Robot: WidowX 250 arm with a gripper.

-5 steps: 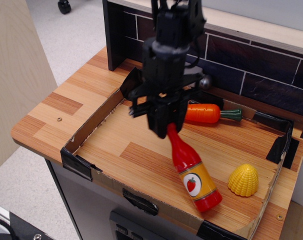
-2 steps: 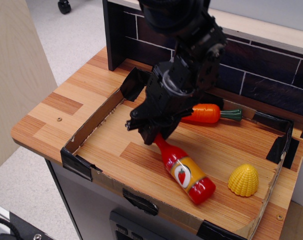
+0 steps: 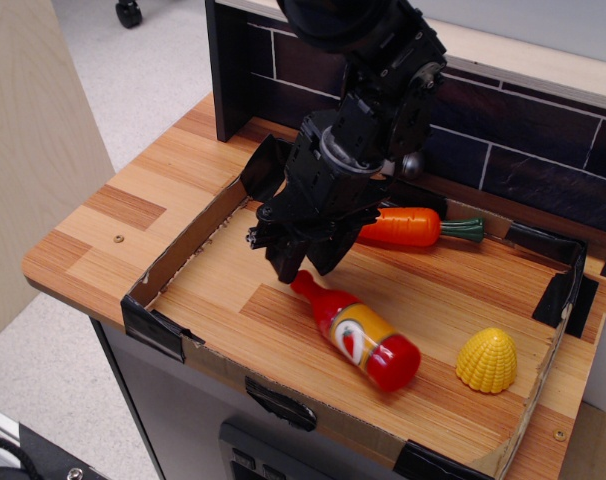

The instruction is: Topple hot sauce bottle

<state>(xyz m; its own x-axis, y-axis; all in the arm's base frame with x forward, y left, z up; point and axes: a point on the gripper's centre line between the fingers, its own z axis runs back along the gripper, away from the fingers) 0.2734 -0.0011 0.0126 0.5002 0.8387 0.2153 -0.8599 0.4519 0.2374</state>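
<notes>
The hot sauce bottle (image 3: 355, 333) lies on its side on the tabletop (image 3: 283, 300) inside the cardboard tray (image 3: 173, 262), long axis running from its cap, just beneath the claw (image 3: 301, 262), toward the tray's front right. The claw appears spread and holds nothing. A carrot (image 3: 408, 226) lies behind; a yellow corn piece (image 3: 486, 360) sits right. Nothing obstructs withdrawal.

one bottle (image 3: 355, 332), one carrot (image 3: 415, 227), one corn (image 3: 486, 360)
</notes>
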